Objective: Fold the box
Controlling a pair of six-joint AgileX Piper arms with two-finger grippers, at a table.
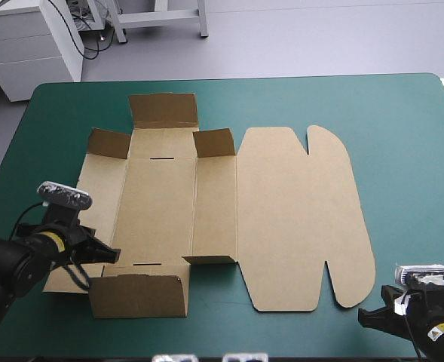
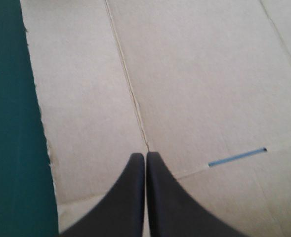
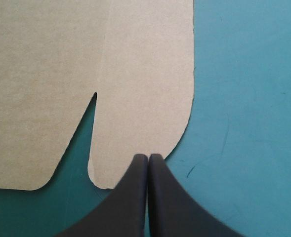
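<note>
The brown box point(image 1: 161, 211) lies spread out on the teal-green cover, its floor and side panels at the left. Its far flaps point(image 1: 163, 110) and a near flap point(image 1: 139, 296) stand partly raised. The lid point(image 1: 297, 219) lies flat to the right. My left gripper point(image 1: 108, 255) is shut, its tip over the box's left side panel point(image 2: 86, 98) by a crease, with a slot point(image 2: 236, 157) just beside it. My right gripper point(image 1: 366, 317) is shut too, its tip point(image 3: 147, 158) at the rounded near-right tab of the lid point(image 3: 140, 98).
Bare teal-green cover point(image 1: 410, 188) stretches right of the lid to the table's right edge. A narrow strip of cover point(image 2: 7, 123) runs along the box's left edge. A white cabinet point(image 1: 26, 45) stands beyond the table's far left corner.
</note>
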